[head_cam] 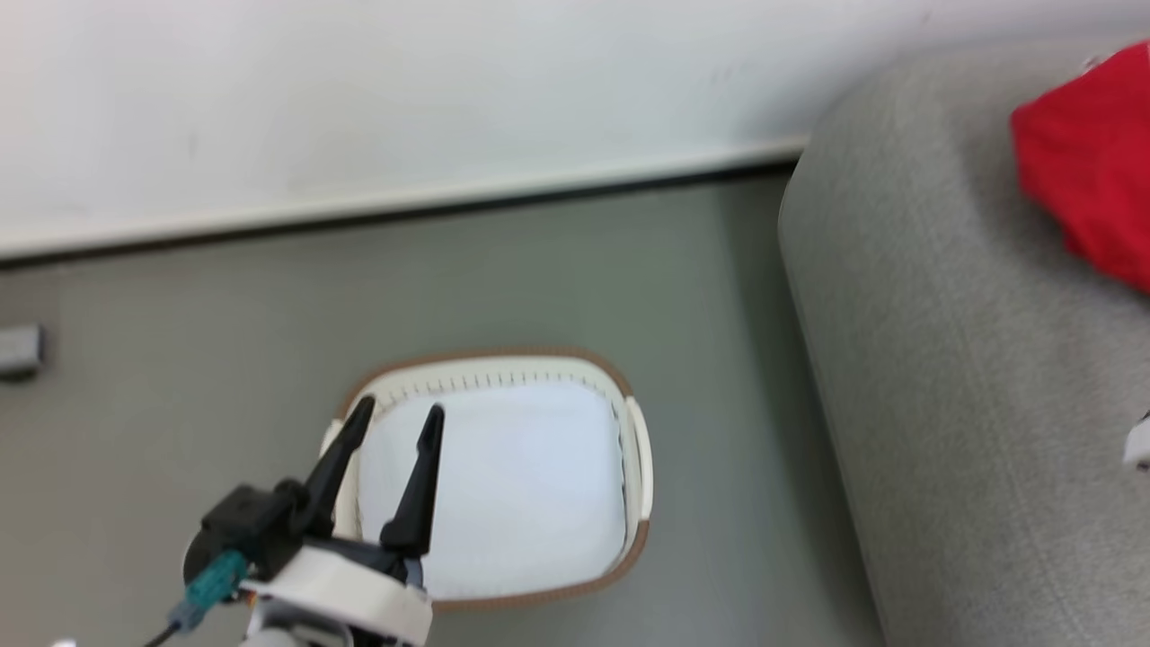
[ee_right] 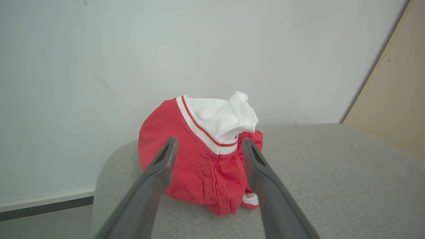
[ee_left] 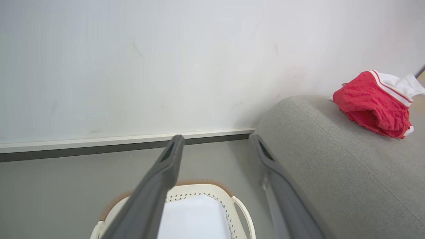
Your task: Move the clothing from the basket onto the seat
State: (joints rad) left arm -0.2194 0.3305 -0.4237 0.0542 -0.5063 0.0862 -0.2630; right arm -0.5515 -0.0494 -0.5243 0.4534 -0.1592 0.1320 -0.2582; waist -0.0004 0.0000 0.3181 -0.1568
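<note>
"What were the grippers doing?"
"The left gripper [head_cam: 397, 415] hung splayed and empty above the basket [head_cam: 496, 356], over its white liner [head_cam: 512, 485]. The right gripper [ee_right: 209, 144] was spread too, holding nothing."
"And the clothing [ee_right: 202, 172]?"
"Bunched on the seat [ee_right: 332, 172], just beyond the right fingers."

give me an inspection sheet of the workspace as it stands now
surface: grey floor; basket stands on it beside the seat.
job's things: basket shows its pale liner, no red fabric seen in it; clothing lies bunched on the seat near the wall.
clutter: small grey block at the floor's left edge.
grippers: left gripper open above the basket's left side; right gripper open, pointed at the clothing, not gripping.
cables: teal plug with dark lead at the left wrist.
surroundings: white wall, baseboard, beige panel.
</note>
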